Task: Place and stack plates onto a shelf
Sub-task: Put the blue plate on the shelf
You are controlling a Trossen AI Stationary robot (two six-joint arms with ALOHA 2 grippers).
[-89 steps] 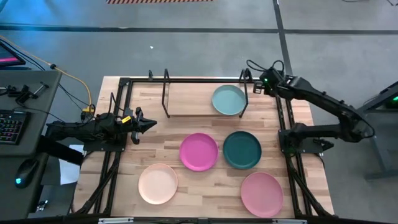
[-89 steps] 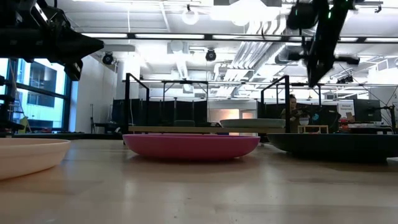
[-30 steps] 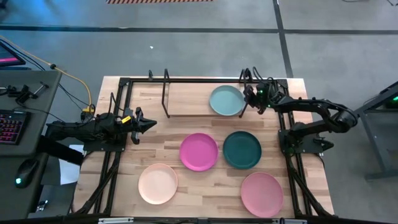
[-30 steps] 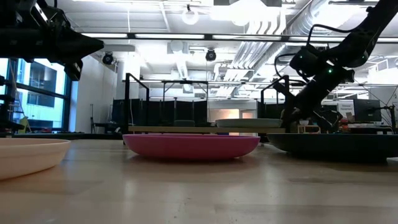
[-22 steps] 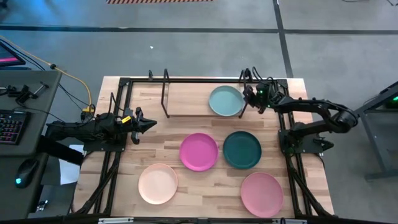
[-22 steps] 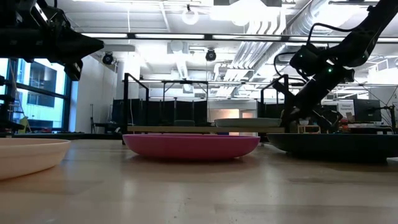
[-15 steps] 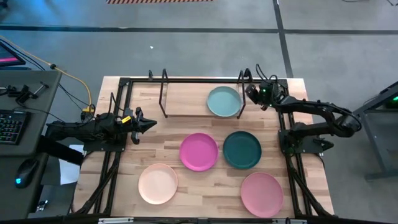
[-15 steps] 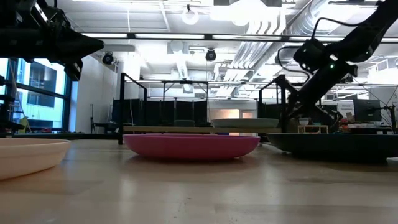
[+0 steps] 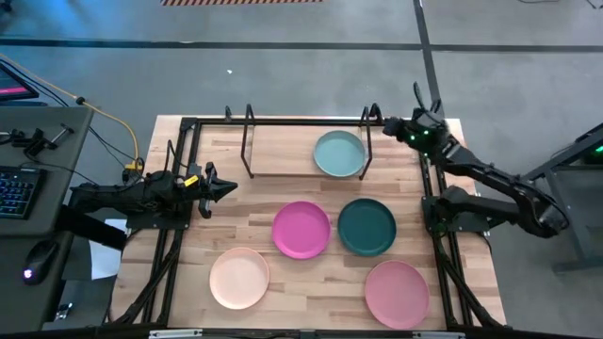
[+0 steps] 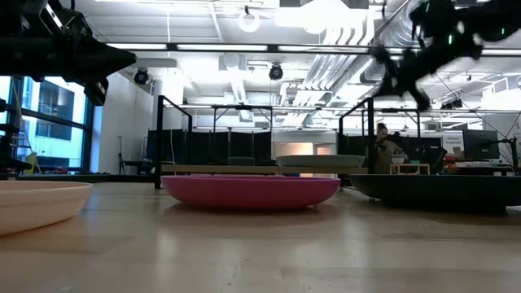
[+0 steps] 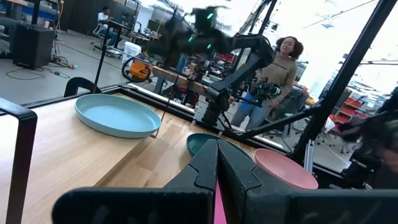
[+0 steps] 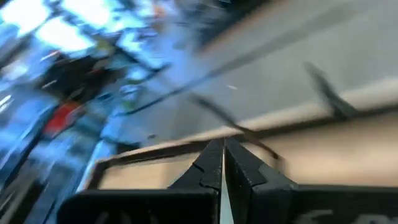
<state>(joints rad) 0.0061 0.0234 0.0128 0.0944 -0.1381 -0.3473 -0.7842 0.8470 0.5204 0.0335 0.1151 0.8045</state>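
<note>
- Your right gripper (image 9: 388, 122), fingers pressed together and empty, hovers upper right, beside the shelf (image 9: 283, 151).
- The teal plate (image 9: 339, 153) sits there; take the dark green plate (image 9: 366, 226) by its rim.

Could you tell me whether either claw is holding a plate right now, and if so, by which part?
Nothing is held. The right claw and the left claw are both shut and empty.

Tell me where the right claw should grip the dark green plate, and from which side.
Grip the raised rim of the dark green plate at its right edge, coming down from the right arm's side. It lies flat and shallow, so only the rim offers a hold. The magenta plate sits close on its left, while the right edge looks free.
</note>
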